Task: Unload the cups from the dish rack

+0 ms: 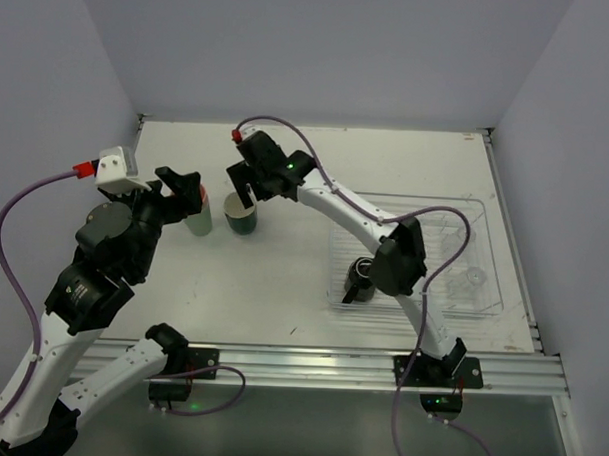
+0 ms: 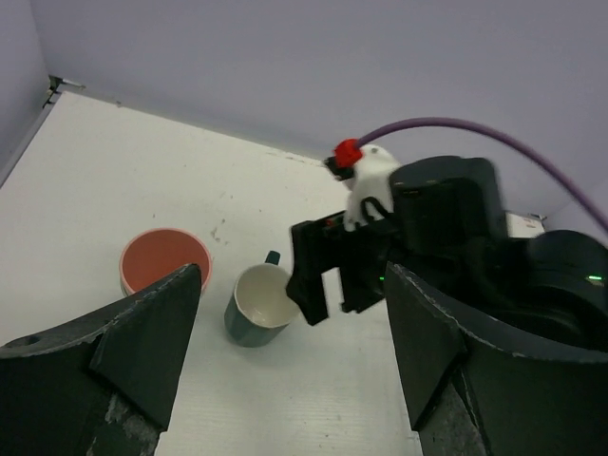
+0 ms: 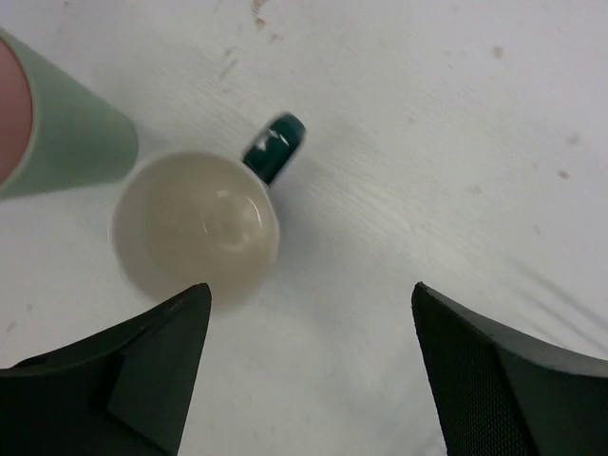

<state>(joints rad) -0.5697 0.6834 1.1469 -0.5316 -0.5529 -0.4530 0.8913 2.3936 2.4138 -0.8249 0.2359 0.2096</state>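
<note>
1. The dish rack (image 1: 482, 294), a clear ribbed plastic tray, lay at the near right of the white table (image 1: 283, 277). A black mug (image 1: 360, 280) sat inside its left end, partly hidden by the right arm.
2. The left gripper (image 1: 186, 191) hung with fingers apart and empty, just beside the pale green tumbler (image 1: 197, 219), which stood upright with pink at its mouth.
3. The dark teal mug (image 3: 195, 223), round and cream inside, stood upright on the table near the tumbler, its handle toward the back wall.
4. The right gripper (image 3: 309, 304) hovered above this mug, fingers apart, holding nothing.
</note>
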